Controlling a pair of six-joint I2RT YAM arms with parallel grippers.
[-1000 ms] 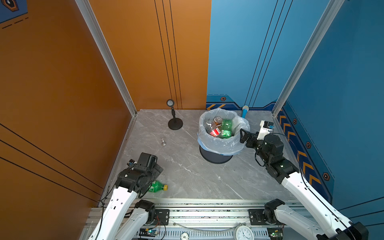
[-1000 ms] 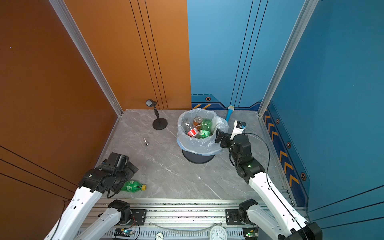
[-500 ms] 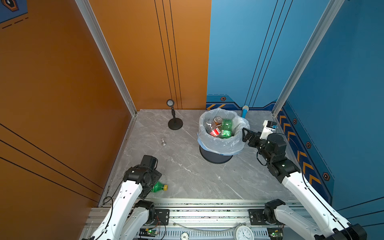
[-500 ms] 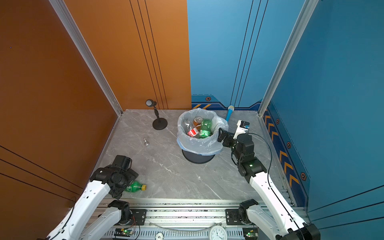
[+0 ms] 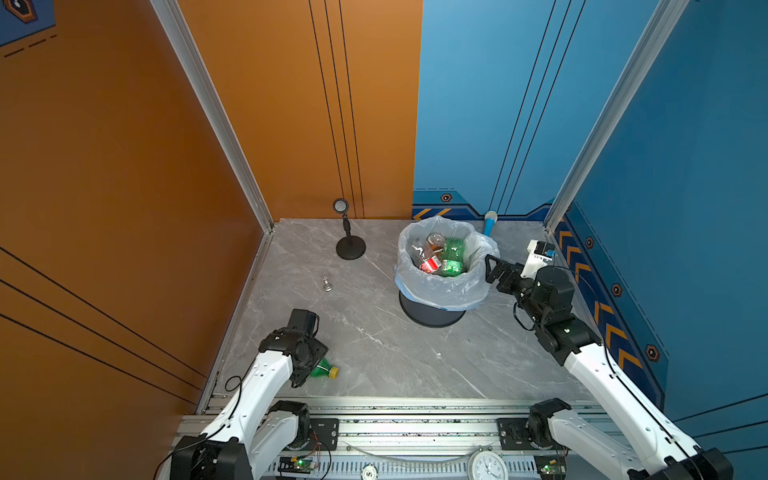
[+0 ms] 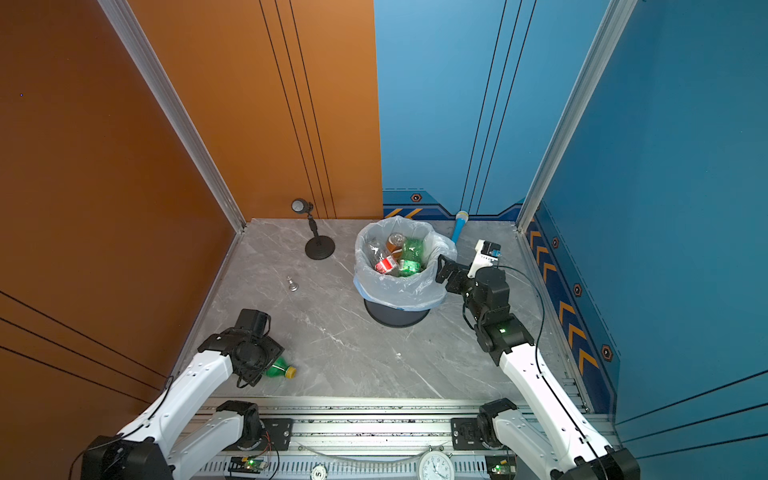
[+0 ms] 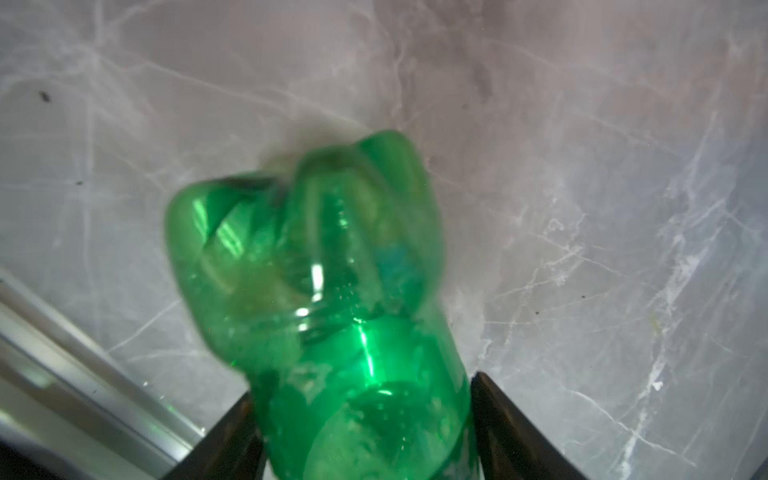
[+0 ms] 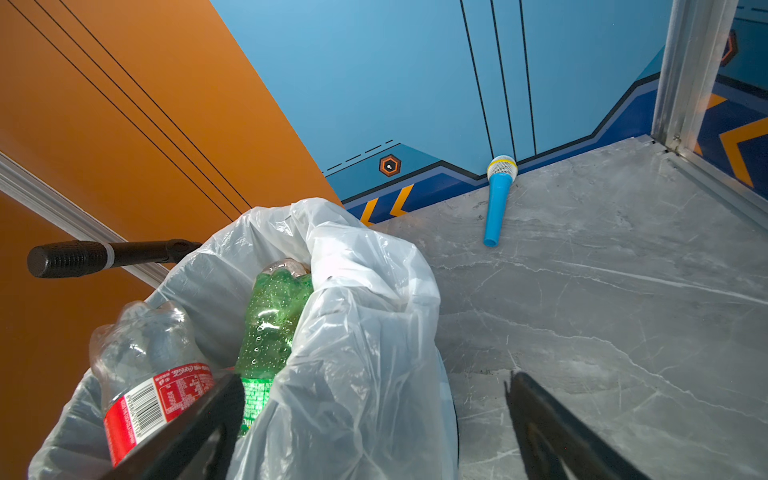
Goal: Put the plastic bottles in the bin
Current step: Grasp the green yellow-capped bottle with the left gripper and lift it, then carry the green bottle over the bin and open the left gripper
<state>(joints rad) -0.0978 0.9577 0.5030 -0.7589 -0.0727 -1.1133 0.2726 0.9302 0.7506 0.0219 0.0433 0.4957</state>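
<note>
Your left gripper [image 7: 363, 386] is closing on the green bottle [image 7: 316, 270], jaws on both its sides. The bottle is at lower left in both top views, yellow cap [image 5: 333, 372] poking out to the right. Your right gripper [image 5: 494, 269] is spread wide and empty, just beside the bin [image 5: 440, 291] at centre right. Other bottles [image 5: 451, 257] are inside the bin.

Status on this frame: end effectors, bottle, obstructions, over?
Copy: left end effector closing on green bottle, front left; right end effector open, empty, beside bin; nothing between bottle and bin.
</note>
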